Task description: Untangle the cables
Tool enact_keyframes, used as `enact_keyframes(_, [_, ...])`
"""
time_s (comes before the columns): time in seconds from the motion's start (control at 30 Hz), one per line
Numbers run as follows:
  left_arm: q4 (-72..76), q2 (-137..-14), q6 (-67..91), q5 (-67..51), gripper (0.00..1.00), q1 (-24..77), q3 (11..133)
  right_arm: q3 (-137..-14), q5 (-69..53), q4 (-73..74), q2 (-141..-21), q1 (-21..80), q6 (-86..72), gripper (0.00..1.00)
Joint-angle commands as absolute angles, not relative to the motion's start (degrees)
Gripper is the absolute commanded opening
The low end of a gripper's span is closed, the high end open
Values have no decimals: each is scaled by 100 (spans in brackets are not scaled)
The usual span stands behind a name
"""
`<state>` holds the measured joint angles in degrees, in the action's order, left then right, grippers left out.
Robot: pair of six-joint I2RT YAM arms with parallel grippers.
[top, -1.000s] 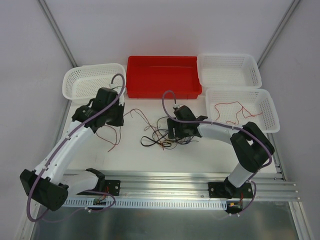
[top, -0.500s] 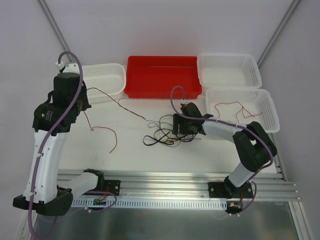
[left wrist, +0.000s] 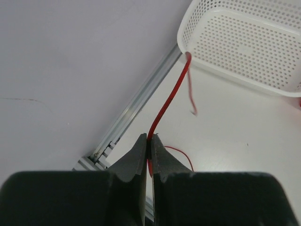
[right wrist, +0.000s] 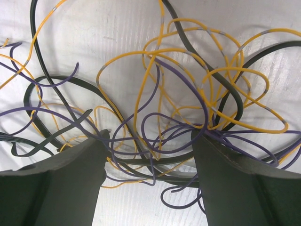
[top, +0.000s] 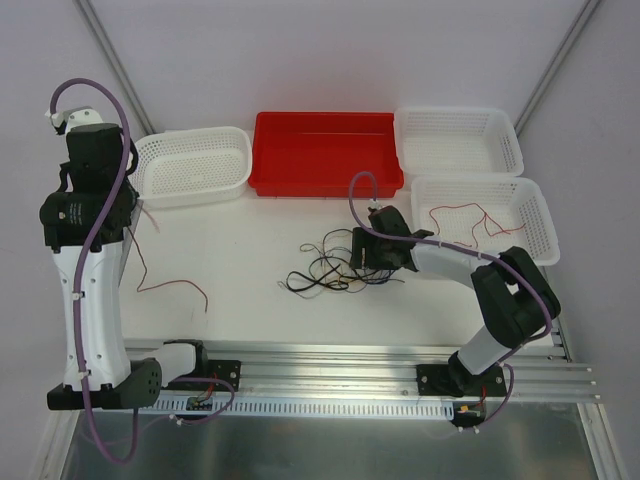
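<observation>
- The left gripper (left wrist: 146, 141) was held high at 10 o'clock of the table (top: 250, 310), its jaws pinched shut on the red wire (left wrist: 168, 99), gripped right at the fingertips.
- The wire was seen hanging from that pinch, its tail curling on the table toward 8 o'clock, well apart from the tangle (top: 330, 272) at the centre. It was judged to be free of the heap.
- The right gripper (right wrist: 148, 141) was planted on the tangle's 3 o'clock side, jaws wide, with purple, yellow and black strands lying between the fingers. Nothing was clamped there.
- The step in hand was judged to be the delivery of the freed wire to a basket.
- The left basket (top: 190, 135) stood just beside the gripper at 11 o'clock. A second red wire (top: 465, 215) lay in the right basket (top: 480, 182) at 2 o'clock, so which basket was meant could not be told.
- For a clean drop, the pinch should be kept firm, as so thin a wire could slip from the tips.
- The tail should be lifted clear of the table and over the rim before the jaws are parted, or it could be left draped outside.
- The heap should be pinned by the right gripper, not dragged.
</observation>
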<state>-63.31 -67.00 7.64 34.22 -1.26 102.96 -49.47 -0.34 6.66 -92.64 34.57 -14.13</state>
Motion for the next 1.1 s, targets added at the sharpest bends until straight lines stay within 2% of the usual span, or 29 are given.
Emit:
enact_keyframes(0.0, [-6381,-6838,729,3727,0,-281,10564,-4632,44,1274,-9352,3366,-1450,75])
enact_keyframes(0.13, [-6215,-6847,826,2797,0,-281,10582,-4597,-202,1187,-9264,3366,-1406,75])
enact_keyframes(0.3, [-5907,-6680,948,1031,0,-273,10117,-4772,-404,1248,-8896,3453,-1170,82])
enact_keyframes(0.5, [-5187,-6346,1528,-1349,0,-246,9168,-5299,-36,1950,-8175,3857,-677,91])
enact_keyframes(0.6, [-4730,-6153,2011,-1931,0,-97,8676,-5537,228,2153,-7700,4086,-466,93])
enact_keyframes(0.73, [-3913,-5855,2934,-2074,0,333,7973,-5485,-429,1568,-7164,4297,-308,93])
enact_keyframes(0.87, [-3323,-5783,3681,-1688,0,992,7367,-5248,-957,670,-6777,4684,-334,92])
enact_keyframes(1.07, [-2699,-5783,4454,-1468,0,1599,6778,-5221,-1089,-464,-6873,5299,-211,92])
